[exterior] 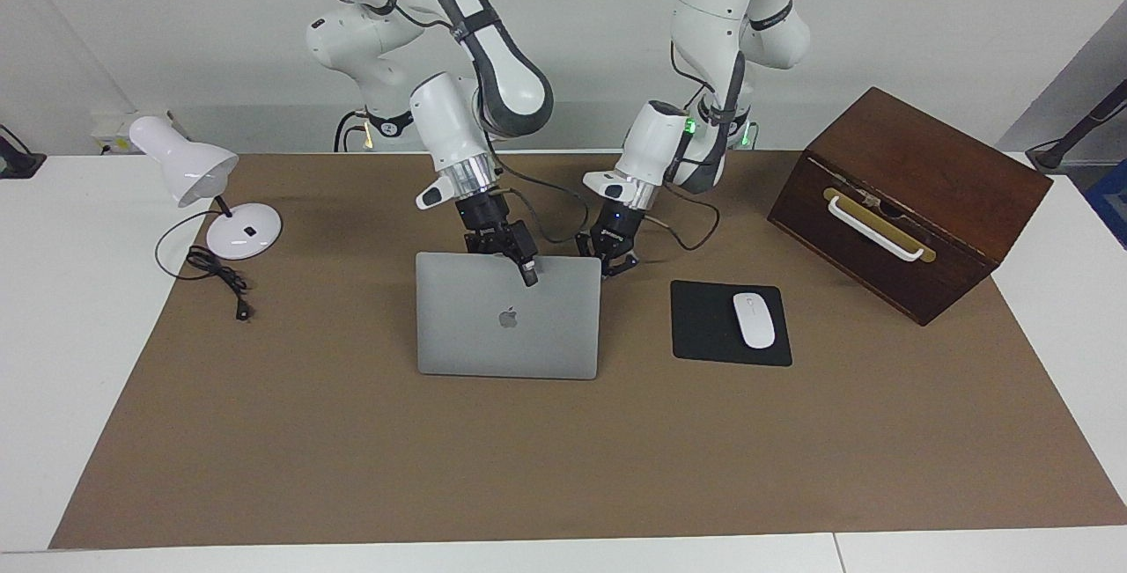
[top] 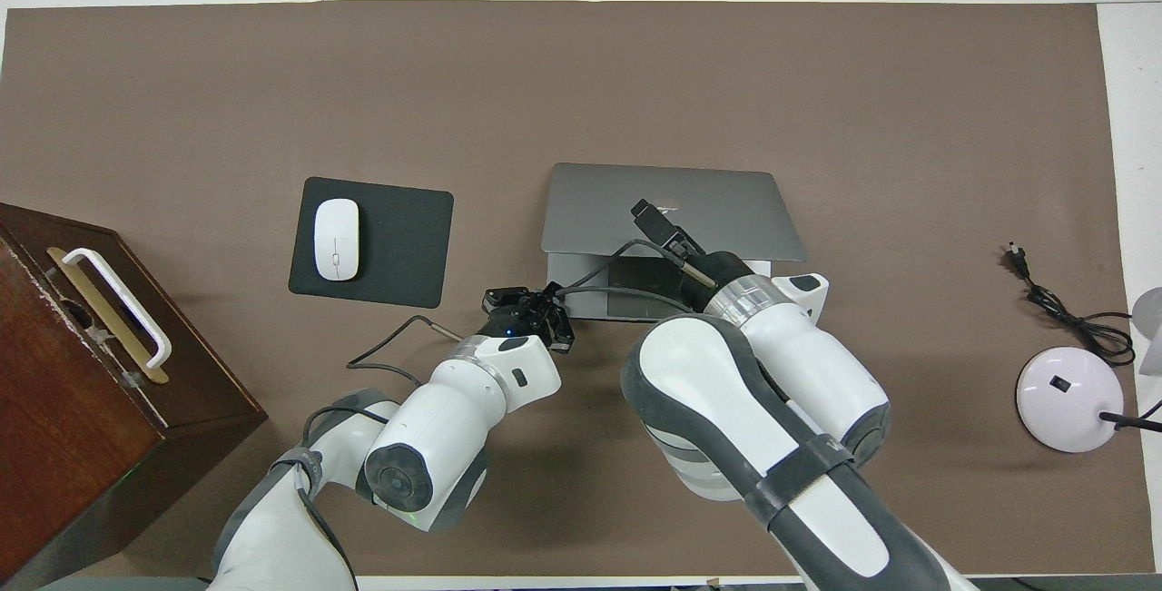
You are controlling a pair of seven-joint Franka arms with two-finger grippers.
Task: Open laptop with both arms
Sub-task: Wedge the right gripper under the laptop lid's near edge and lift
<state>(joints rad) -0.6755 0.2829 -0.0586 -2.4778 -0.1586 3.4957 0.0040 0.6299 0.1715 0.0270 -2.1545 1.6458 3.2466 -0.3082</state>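
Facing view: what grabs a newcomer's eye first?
The thin silver-grey laptop at the middle of the brown mat, lid raised partway. The right gripper is at the lid's top edge; the shut left gripper is at the base corner nearest the black mouse pad. Next, the dark wooden box at the left arm's end.
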